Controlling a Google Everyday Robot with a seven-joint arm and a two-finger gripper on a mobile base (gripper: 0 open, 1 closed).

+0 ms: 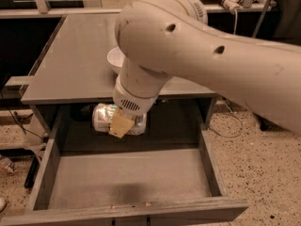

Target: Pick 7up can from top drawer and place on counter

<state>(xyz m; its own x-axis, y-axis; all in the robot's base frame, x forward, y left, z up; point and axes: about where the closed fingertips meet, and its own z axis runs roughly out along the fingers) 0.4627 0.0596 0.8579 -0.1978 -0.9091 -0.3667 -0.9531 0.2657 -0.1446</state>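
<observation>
The 7up can point(104, 118), silvery with faint green marks, lies sideways in my gripper point(121, 123), which is shut on it. One tan finger pad point(121, 125) lies across the can's front. The can hangs in the air above the open top drawer point(127, 180), just below the front edge of the counter point(70, 65). My big white arm comes in from the upper right and hides the counter's middle and right.
A white bowl point(114, 59) sits on the counter, mostly hidden behind my arm. The drawer's low side walls point(44, 168) flank its grey floor. Speckled floor and a cable lie to the right.
</observation>
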